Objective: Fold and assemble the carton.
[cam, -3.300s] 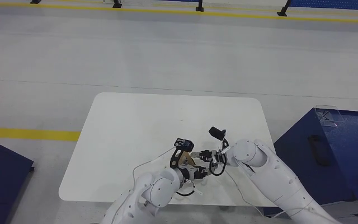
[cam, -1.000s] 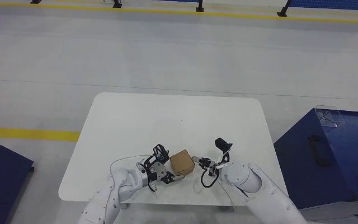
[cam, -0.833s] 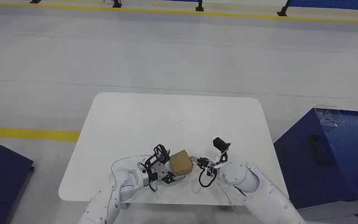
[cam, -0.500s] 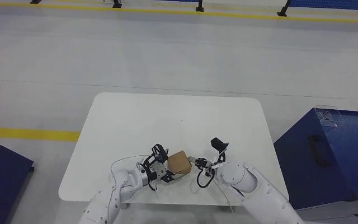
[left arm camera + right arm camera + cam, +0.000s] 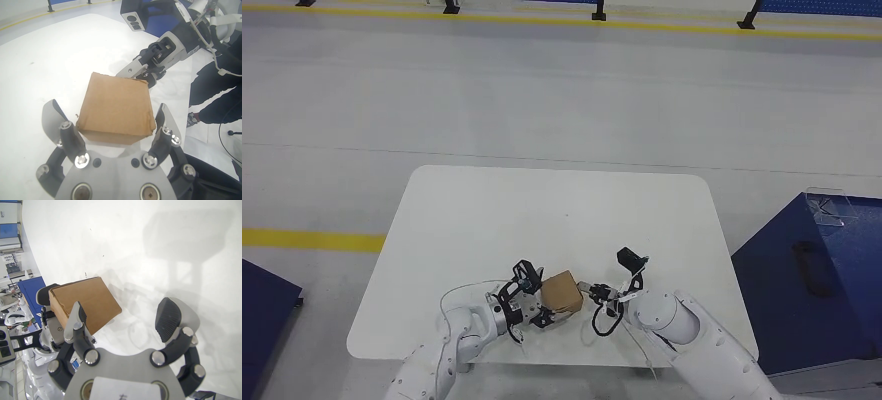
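Top view: carton point(image 5: 561, 292) boxed, counter point(image 5: 492, 210) 6 o'clock | left pincer point(image 5: 107, 106) spread, flanking it | right pincer point(image 5: 122, 306) spread, touching 3 o'clock side | likely final squaring; next: even squeeze

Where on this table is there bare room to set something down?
The far half of the table, behind the carton, is bare to both far corners; the near left corner too. It is crowded at the near edge's middle, where the left end effector and right end effector flank the carton.
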